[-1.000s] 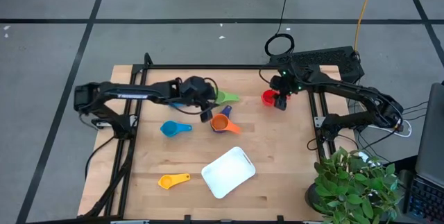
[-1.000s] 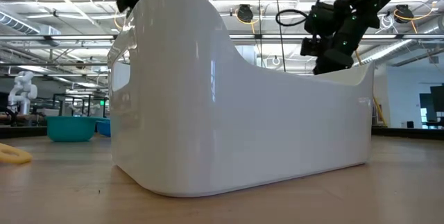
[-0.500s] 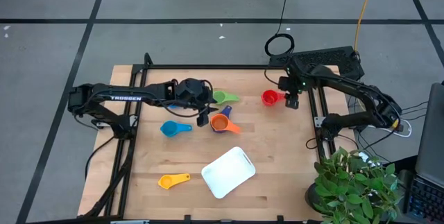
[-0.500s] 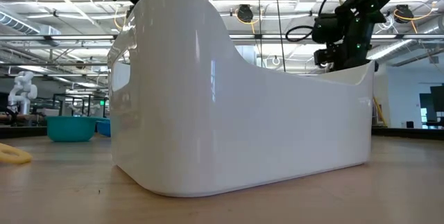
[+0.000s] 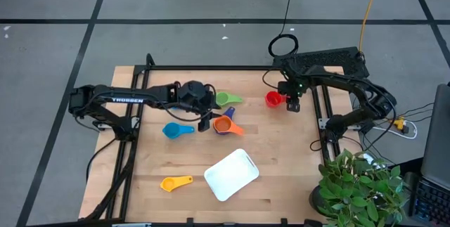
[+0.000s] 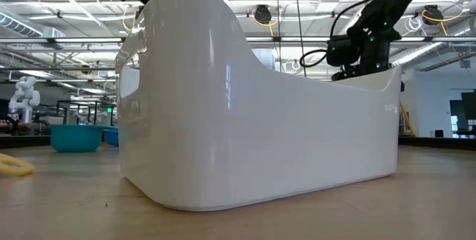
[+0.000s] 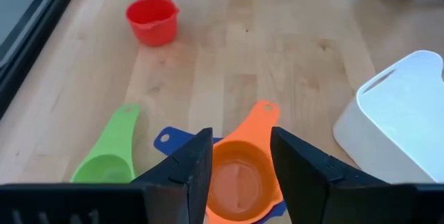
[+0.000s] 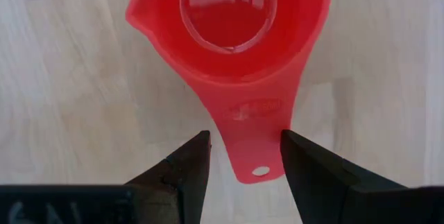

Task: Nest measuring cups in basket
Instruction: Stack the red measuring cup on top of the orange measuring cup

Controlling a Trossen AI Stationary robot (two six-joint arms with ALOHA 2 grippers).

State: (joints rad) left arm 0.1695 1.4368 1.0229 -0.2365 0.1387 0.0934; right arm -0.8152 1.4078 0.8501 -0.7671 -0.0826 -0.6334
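Since a moment ago the right arm has pulled back toward its own corner and then settled beside the red cup (image 5: 273,99), while the left arm has slid a little away from the middle and now hangs just short of the orange cup (image 5: 224,124).

The right tool (image 8: 240,156) has its fingers apart with the red cup's flat handle lying between them; in its wrist view there is a gap on the left side only, so it straddles the handle without pinching it. That cup sits upright on the counter (image 5: 281,157) near the far right edge.

The left tool (image 7: 240,158) is also partly open, fingers either side of the orange cup's bowl from above, nothing gripped. The orange cup rests on top of a navy cup (image 7: 166,141), whose handle pokes out from under it. Just beside them lies the green cup (image 5: 226,98), and a light blue cup (image 5: 176,130) sits apart toward the left.

The white basket (image 5: 230,174) stands tilted at an angle near the front of the counter, well clear of both arms, with no cup visible in it. The yellow cup (image 5: 174,183) lies alone near the basket's left.
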